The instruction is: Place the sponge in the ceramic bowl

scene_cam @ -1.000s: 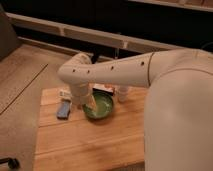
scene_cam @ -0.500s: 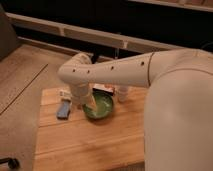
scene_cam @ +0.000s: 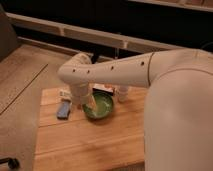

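The sponge, a small flat blue-grey block, lies on the wooden table near its left edge. To its right stands the ceramic bowl, round, shallow and glossy green. My gripper hangs from the white forearm, pointing down between the sponge and the bowl's left rim. It sits just right of the sponge and holds nothing that I can see. The wrist hides part of the bowl's left edge.
A white oblong packet lies behind the sponge. An orange-red item and a small white cup stand behind the bowl. My white arm fills the right side. The floor drops away left of the table.
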You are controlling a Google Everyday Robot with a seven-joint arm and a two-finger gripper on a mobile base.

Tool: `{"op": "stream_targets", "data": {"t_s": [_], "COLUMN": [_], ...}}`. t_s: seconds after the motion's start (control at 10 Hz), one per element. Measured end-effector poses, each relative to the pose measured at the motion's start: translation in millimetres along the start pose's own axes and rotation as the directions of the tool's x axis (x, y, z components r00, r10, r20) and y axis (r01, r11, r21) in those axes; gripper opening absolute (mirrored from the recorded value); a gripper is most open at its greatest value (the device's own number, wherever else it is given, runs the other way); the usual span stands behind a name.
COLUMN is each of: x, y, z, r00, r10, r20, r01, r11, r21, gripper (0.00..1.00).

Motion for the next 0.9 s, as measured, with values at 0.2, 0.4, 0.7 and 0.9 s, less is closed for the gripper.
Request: {"op": "stream_targets", "data": {"t_s": [0.2, 0.4, 0.7, 0.9], "x": [0.0, -3.8, -36.4, -48.9], "y": [0.0, 2.0, 48.2, 96.6], "z": [0.0, -1.6, -23.0, -34.0], "r00": [1.000, 1.000, 0.968, 0.916], "r10": [0.000, -0.012, -0.200, -0.330], "r20": [0.000, 0.012, 0.150, 0.228], "r01": [0.000, 0.012, 0.213, 0.364], "r11": [1.000, 1.000, 0.974, 0.923], "r21": [0.000, -0.008, -0.078, -0.123], "gripper": [0.65, 0.65, 0.65, 0.65]}}
